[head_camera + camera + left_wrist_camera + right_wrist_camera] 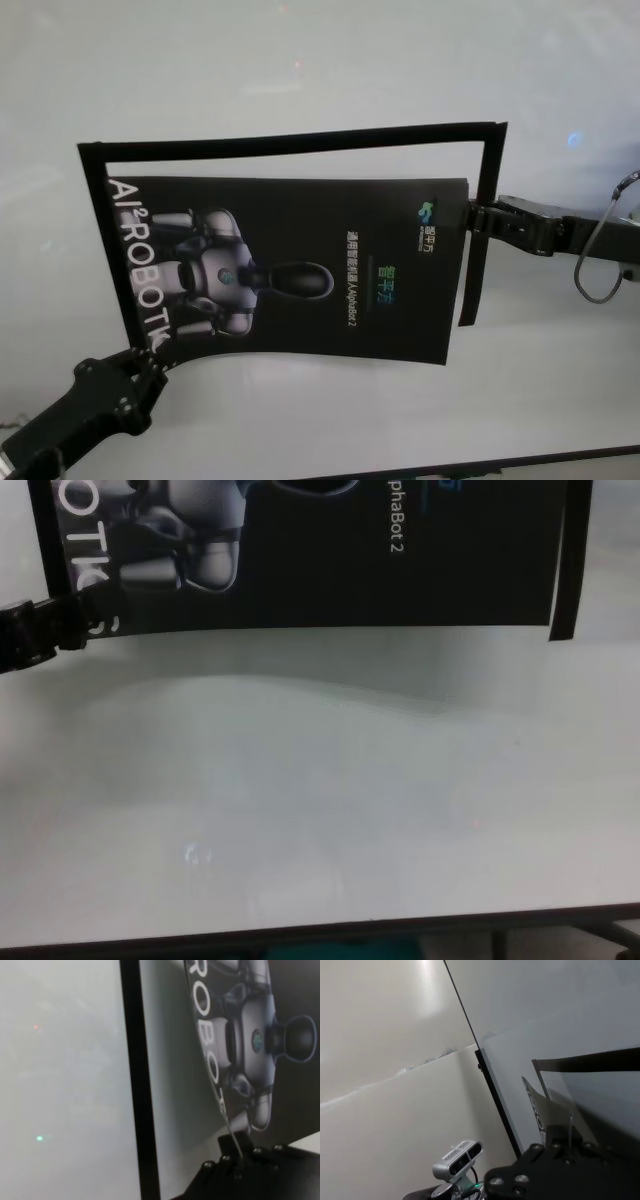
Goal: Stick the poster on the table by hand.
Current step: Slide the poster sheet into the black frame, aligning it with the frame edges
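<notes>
The white-grey worktop is seen spread wide beneath the black poster, which is held stretched between the robot's two hands and has not yet been pressed flat. Black tape strips are laid on the worktop along three sides of it, beyond the poster from the left hand and just beside the right hand. The poster's near edge is seen bowed upward in the head view, and a soft shadow is cast under it in the chest view, so the sheet is judged to be lifted there. Lowering, smoothing and sticking down are judged to be left. The left hand is closed on the poster's near corner beside the white lettering, the sheet being pinched edge-on between its fingers. The right hand is closed on the opposite edge, the poster extending from it toward the left hand.
</notes>
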